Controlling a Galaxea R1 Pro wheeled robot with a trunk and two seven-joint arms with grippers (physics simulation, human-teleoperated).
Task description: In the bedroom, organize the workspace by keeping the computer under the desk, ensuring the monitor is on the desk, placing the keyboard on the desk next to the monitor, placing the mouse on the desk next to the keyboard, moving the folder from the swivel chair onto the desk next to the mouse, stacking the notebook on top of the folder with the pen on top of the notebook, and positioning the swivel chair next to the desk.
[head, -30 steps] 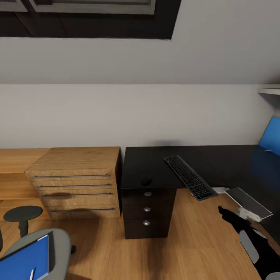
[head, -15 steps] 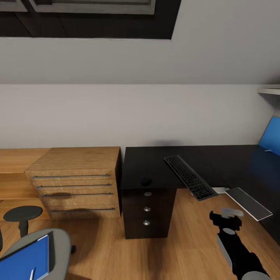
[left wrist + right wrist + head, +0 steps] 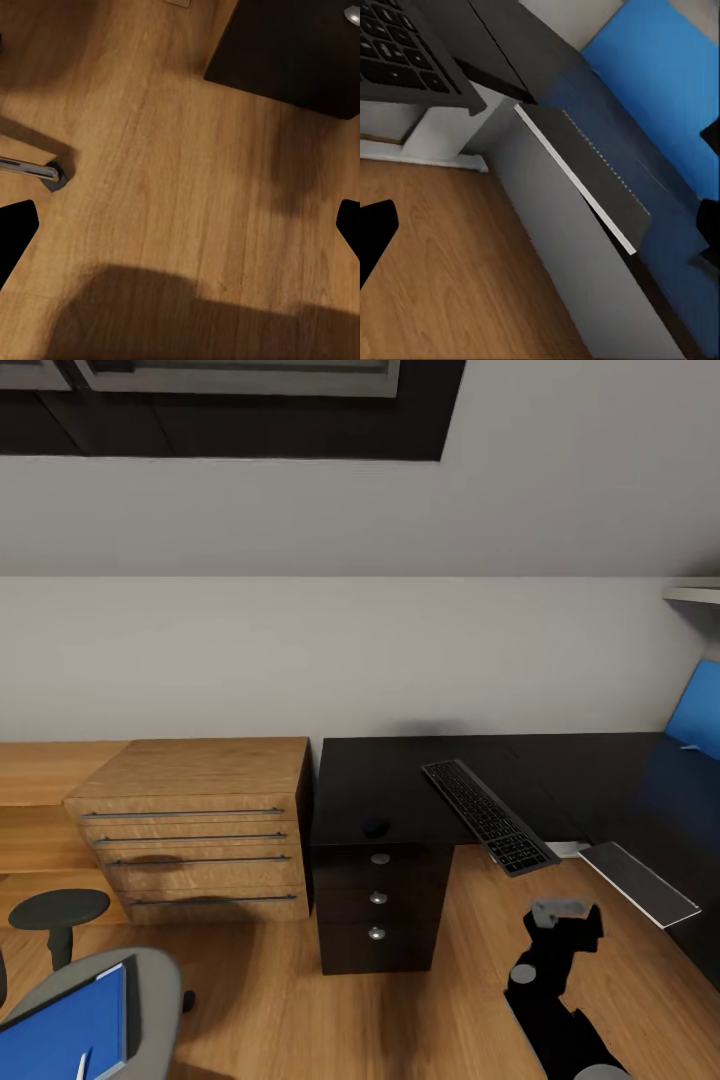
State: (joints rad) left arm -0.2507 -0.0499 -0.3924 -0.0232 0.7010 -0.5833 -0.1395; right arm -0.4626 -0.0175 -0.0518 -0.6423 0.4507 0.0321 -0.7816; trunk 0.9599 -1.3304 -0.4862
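Hovering: R gripper [image 3: 560, 912] open, empty, at 5 o'clock off keyboard [image 3: 489, 815].
Next: grab keyboard, shove onto desk [image 3: 400, 780].
L gripper [image 3: 180, 225]: spread, empty.

Black L-shaped desk [image 3: 400, 780] against the grey wall, drawer unit [image 3: 378, 905] under its left end. On top: keyboard [image 3: 488, 815] lying diagonally, one end overhanging the front edge; mouse [image 3: 375, 827] near the front edge, left of keyboard, apart. Wood floor [image 3: 300, 1000] carries dresser [image 3: 195, 825] beside the desk.
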